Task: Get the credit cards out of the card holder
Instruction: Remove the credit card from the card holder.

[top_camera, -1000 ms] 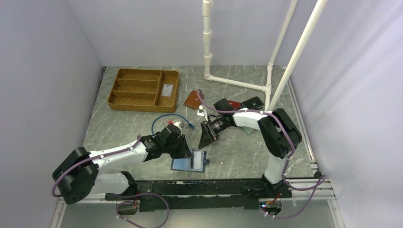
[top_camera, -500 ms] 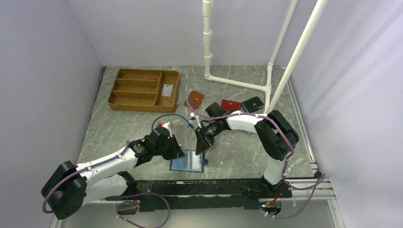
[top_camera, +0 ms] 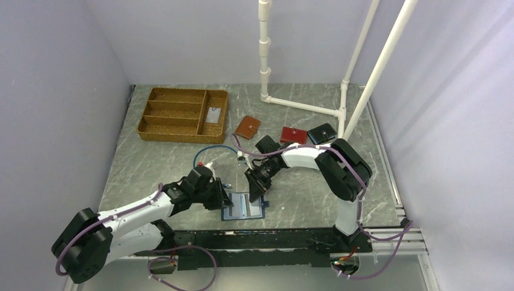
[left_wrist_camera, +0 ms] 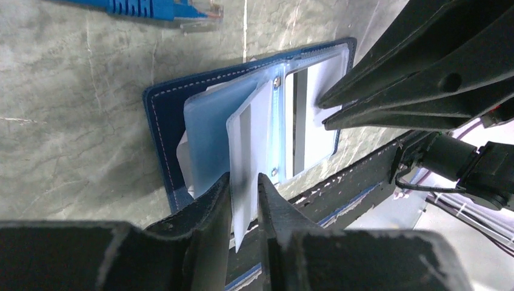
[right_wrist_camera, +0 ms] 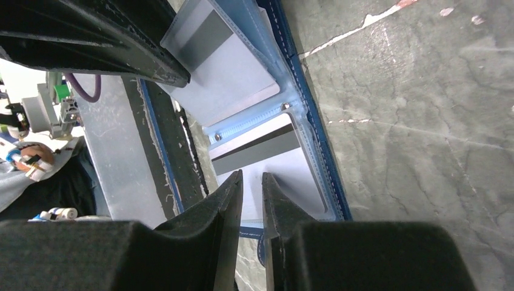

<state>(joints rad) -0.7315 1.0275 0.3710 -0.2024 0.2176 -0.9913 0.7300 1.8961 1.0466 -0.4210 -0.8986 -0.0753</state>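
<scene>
— Near front edge of table (top_camera: 315,200), betw. the two arms: card holder (top_camera: 244,207) lying open, glossy blue inside up. Agreed?
— Agreed. Clear plastic leaf (left_wrist_camera: 248,133) lifted off the spine, pale card w/ grey stripe inside.
— L gripper (left_wrist_camera: 243,179)?
— Part open around that leaf's free edge, not yet pinching it.
— R gripper (right_wrist_camera: 251,176)?
— Fingers nearly together, tips over middle of white credit card (right_wrist_camera: 276,167) w/ dark stripe, in the other half. Can't tell if nipping it or only touching.
— Cards out?
— No, none out of the sleeves.
— Rest?
— Blue cable (top_camera: 215,147) just behind holder. Tan wallet (top_camera: 247,127), red wallet (top_camera: 293,134), black pouch (top_camera: 321,132) in a row further back. Wicker tray (top_camera: 145,115) back left, small grey item in its right compartment.
</scene>
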